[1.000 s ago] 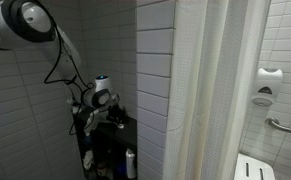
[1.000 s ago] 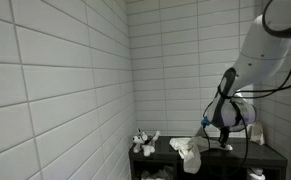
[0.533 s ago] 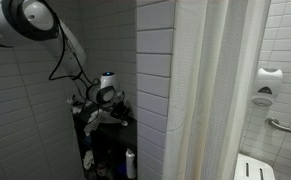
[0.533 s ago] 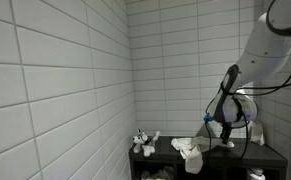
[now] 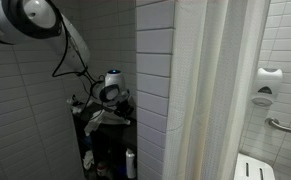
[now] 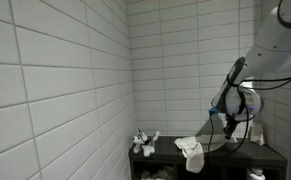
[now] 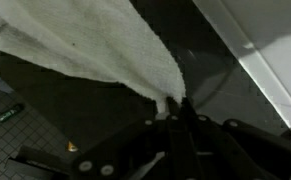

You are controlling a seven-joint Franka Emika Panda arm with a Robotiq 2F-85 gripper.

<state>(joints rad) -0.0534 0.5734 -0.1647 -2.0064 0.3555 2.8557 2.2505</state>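
Gripper is pinching a corner of the white cloth, clenched tight, while the arm is bending down from the right over the dark shelf.

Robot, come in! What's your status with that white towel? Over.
Jaws shut on one end of the white towel. That end lifted, rest lying on the dark shelf. Small toy stands apart, nothing blocking.

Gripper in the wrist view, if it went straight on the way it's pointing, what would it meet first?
The gripper is shut on the white cloth, so that comes first. Behind it, the line seems to end on the dark shelf top, though depth is unclear.
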